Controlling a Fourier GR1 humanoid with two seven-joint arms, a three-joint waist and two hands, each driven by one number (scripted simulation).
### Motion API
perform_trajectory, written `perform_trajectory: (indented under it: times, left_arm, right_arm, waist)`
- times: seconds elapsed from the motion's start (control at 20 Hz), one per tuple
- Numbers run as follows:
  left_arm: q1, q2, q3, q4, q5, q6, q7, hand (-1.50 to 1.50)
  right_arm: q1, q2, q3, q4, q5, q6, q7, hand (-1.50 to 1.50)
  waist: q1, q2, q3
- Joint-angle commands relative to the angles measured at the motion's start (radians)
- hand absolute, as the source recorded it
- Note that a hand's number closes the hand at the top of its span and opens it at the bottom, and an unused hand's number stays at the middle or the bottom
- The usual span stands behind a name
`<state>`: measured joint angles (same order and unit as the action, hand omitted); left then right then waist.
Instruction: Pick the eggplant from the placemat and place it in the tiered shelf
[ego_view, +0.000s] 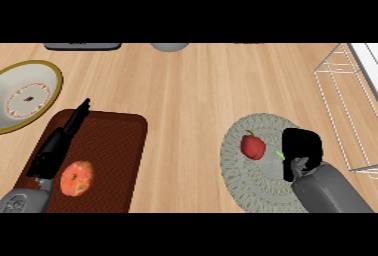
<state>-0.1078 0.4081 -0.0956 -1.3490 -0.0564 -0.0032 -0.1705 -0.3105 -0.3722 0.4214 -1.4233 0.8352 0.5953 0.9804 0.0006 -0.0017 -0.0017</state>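
- The right hand (301, 150) sits over the right edge of the round woven placemat (251, 182), with its back turned up. I cannot tell whether it is clenched or released.
- Of the eggplant (280, 155) only a small green tip shows, touching the left side of that hand. The rest is hidden under it.
- A red fruit (253, 146) with a dark stem lies on the placemat, just left of the right hand and apart from it.
- The wire tiered shelf (336, 73) stands up and to the right of that hand, at the tabletop's (184, 100) right edge.
- The left hand (53, 150) is released, its fingers (77, 114) straight and lying along the left edge of a dark brown tray (118, 145).
- An orange ring-shaped pastry (77, 177) rests on the tray, below and just right of those fingers.
- A gold-rimmed plate (57, 80) lies up and to the left of the fingertips.
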Motion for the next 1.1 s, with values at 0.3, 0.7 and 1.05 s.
perform_trajectory:
  times: [0.3,0.7,1.05]
  left_arm:
    - [-0.024,-0.042,0.015,-0.036,-0.033,-0.006,0.059,0.00]
    - [-0.001,-0.024,0.037,-0.030,-0.017,-0.043,0.039,0.00]
    - [0.037,-0.021,0.036,-0.048,-0.028,-0.050,0.026,0.00]
  right_arm:
    - [-0.031,0.127,-0.036,0.049,0.053,-0.128,-0.135,1.50]
    - [-0.073,0.112,-0.104,-0.011,0.090,-0.418,-0.379,1.50]
    - [-0.133,0.133,-0.139,-0.212,0.176,-0.573,-0.337,1.50]
  waist:
    - [0.011,0.004,0.003]
    - [0.005,0.002,0.003]
    - [0.001,-0.003,0.002]
